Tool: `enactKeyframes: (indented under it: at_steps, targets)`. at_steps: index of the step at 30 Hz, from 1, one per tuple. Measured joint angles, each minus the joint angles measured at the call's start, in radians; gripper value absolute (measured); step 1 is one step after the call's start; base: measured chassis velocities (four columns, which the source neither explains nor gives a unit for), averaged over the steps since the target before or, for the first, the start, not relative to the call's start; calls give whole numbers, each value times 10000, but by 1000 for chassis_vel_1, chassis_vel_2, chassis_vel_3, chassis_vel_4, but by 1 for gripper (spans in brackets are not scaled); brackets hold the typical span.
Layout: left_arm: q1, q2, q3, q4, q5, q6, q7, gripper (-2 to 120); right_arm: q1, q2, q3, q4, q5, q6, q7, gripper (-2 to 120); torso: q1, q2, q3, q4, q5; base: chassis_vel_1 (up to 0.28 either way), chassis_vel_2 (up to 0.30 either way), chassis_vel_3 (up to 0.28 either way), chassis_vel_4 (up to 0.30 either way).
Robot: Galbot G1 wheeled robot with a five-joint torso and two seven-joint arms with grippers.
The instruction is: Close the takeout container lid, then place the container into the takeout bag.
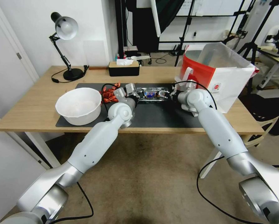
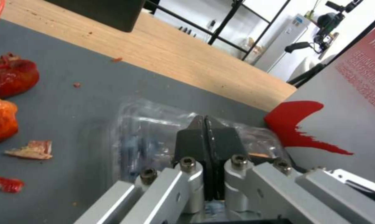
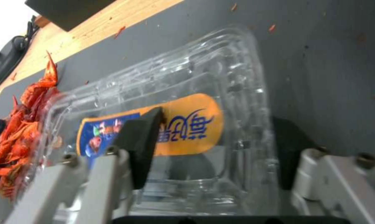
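Left of centre in the head view, a white bowl (image 1: 79, 105) sits on the dark mat (image 1: 158, 116), with a heap of red crayfish shells (image 1: 109, 92) just beside it. At frame centre the takeout container (image 1: 152, 93) lies flat on the mat between both arms. The left gripper (image 1: 130, 90) rests at the container's left end; in the left wrist view its fingers (image 2: 206, 137) are pressed together with nothing evident between them, the clear plastic (image 2: 154, 130) just beyond the tips. The right gripper (image 1: 176, 93) meets the container's right end; in the right wrist view its fingers (image 3: 139, 146) stand wide apart, straddling the container's right edge, one finger over the orange-and-blue label, not yet clamping. At upper right the takeout bag (image 1: 226, 77) stands open, close by.

Judged risks: thin ribbed plastic may buckle or slip when squeezed; an unlatched lid could spring open during lifting; the bag's handles could snag the container.
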Motion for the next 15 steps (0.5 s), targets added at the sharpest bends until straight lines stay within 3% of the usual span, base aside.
enactKeyframes:
  at_steps: [5, 11, 15]
  targets:
    - [-42, -9, 17, -34, -27, 4, -15, 0, 45, 0, -5, -6, 296, -35, 206, 41, 0, 0, 1, 3, 2, 0, 0, 0, 0]
    - [-51, 11, 26, -115, -56, 12, -34, 0, 106, -43, -18, -2, 582, -34, 518, 14, 0, 0, 1, 3, 1, 0, 0, 0, 0]
    - [-35, 55, 26, -204, -77, 28, -46, 0, 96, -78, 0, 10, 646, -24, 595, 6, -1, 0, 0, 3, 0, 0, 0, 0, 0]
